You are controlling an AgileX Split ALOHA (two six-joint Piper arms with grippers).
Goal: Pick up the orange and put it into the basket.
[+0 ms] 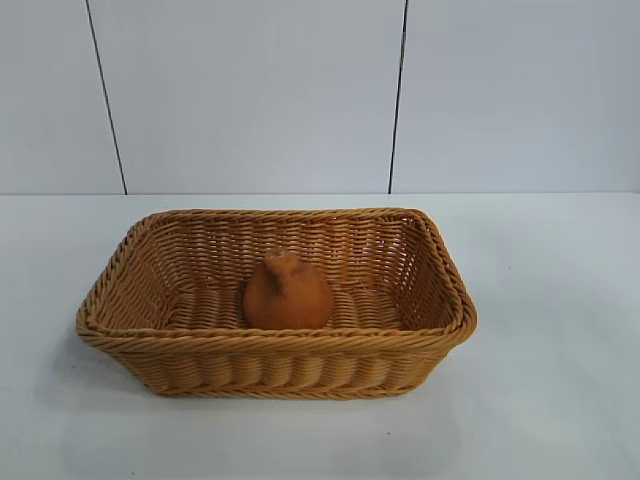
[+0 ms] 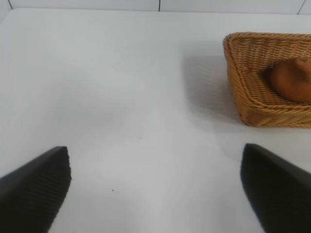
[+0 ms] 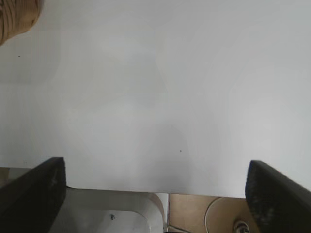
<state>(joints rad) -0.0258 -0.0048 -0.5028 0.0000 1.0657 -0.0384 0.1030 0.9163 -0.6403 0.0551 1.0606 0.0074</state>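
Observation:
The orange (image 1: 287, 293) lies inside the basket (image 1: 120, 315) on the white table, near the basket's middle, with its puckered top up. Neither arm shows in the exterior view. In the left wrist view the basket (image 2: 248, 104) with the orange (image 2: 292, 80) in it lies far off to one side; my left gripper (image 2: 155, 187) is open and empty over bare table. My right gripper (image 3: 155, 191) is open and empty above the table's edge; only a corner of the basket (image 3: 17, 17) shows there.
The white table (image 1: 540, 400) spreads around the basket, with a white panelled wall (image 1: 250, 90) behind. The right wrist view shows the table's edge (image 3: 146, 188), with a grey base and brown floor with a cable below it.

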